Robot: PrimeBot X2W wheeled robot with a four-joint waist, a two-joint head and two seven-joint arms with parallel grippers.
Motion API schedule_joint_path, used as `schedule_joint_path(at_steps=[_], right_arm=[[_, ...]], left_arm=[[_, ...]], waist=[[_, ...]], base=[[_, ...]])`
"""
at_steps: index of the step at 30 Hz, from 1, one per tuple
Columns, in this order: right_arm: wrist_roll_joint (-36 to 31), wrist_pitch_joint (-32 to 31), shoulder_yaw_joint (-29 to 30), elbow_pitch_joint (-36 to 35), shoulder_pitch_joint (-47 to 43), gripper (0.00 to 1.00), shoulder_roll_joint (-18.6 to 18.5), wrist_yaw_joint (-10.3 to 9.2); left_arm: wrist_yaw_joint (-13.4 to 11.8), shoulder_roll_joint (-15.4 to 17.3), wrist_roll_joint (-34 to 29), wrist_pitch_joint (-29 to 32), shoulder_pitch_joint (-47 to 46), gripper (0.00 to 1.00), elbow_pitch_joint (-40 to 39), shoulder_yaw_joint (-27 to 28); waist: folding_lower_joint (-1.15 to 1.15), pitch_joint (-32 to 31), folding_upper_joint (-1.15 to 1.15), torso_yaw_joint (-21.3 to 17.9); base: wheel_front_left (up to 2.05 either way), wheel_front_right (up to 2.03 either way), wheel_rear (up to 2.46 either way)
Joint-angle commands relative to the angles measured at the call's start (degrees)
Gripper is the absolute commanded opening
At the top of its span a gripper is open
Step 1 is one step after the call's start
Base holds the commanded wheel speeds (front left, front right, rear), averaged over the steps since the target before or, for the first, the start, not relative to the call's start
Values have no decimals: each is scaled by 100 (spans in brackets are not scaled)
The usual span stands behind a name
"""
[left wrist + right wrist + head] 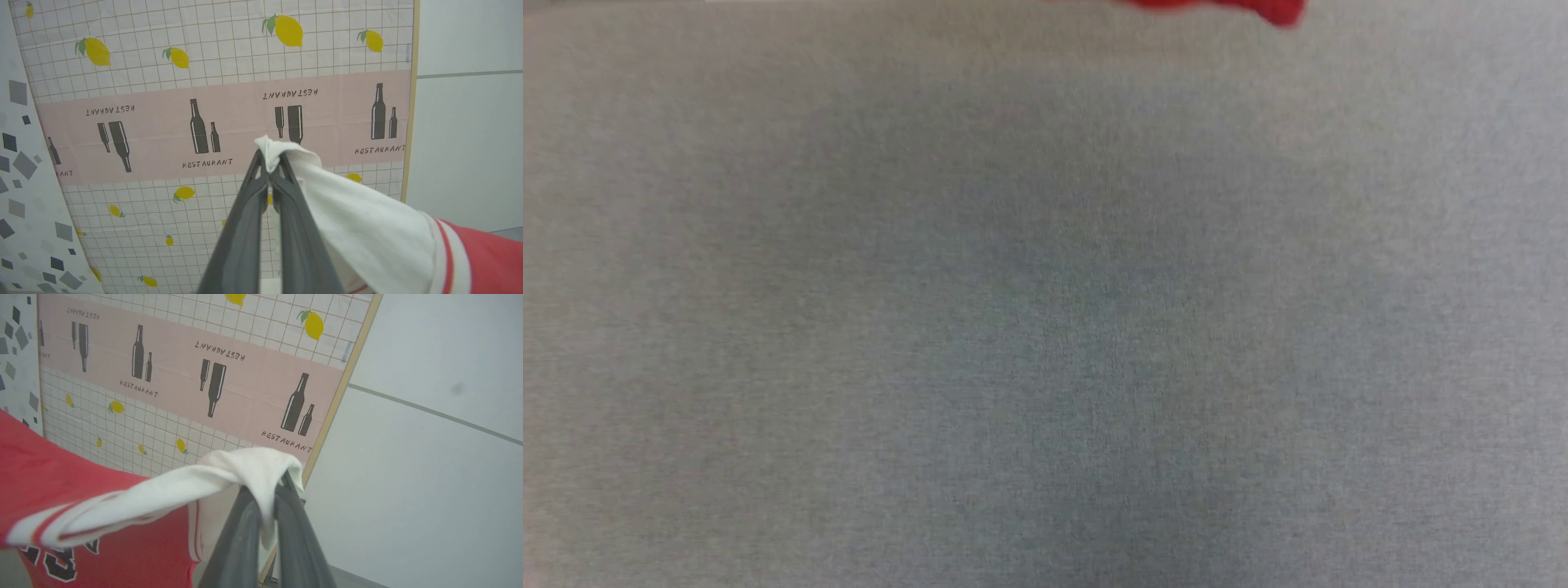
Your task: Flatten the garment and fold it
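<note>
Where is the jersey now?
The jersey hangs aloft, one white sleeve in the left tool, the other in the right tool, before the lemon-print screen.

The head view is soft and blurred: the grey cloth-textured surface carries a broad dim shadow across its middle, and the red soft-fabric jersey smears at the far edge. Both wrist views are bright and evenly lit, without glare. In them the lemon-and-bottle printed screen is sharp, its grid lines curving slightly.

My left gripper's two long fingers are matte dark grey, tapering to thin tips with small slots. My right gripper's look the same.
</note>
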State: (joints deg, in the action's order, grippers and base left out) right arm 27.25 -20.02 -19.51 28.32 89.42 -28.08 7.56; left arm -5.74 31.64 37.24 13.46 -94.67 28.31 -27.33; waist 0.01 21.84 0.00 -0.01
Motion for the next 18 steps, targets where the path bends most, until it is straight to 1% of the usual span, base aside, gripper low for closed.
schedule_joint_path(at_steps=[1,6,10,14,18], right_arm=[[-20,72,-81,143,40,0,60,-8],[84,224,-458,486,41,0,97,-8],[243,269,-757,611,-225,0,43,-8],[460,309,-1038,653,-799,0,-89,-8],[764,256,-1308,523,-1597,0,-321,-8]], left_arm=[[48,-57,-40,-70,-55,0,107,-26],[166,-201,22,-239,80,0,367,-96],[238,-328,102,-361,499,0,468,-199],[254,-487,213,-564,1243,0,517,-321],[224,-592,324,-718,2112,0,477,-451]], waist=[[-1,319,0,-75],[-1,649,0,28],[-1,772,0,149],[-1,623,0,284],[-1,323,0,391]], base=[[0,0,0],[0,0,0],[0,0,0],[0,0,0],[0,0,0]])
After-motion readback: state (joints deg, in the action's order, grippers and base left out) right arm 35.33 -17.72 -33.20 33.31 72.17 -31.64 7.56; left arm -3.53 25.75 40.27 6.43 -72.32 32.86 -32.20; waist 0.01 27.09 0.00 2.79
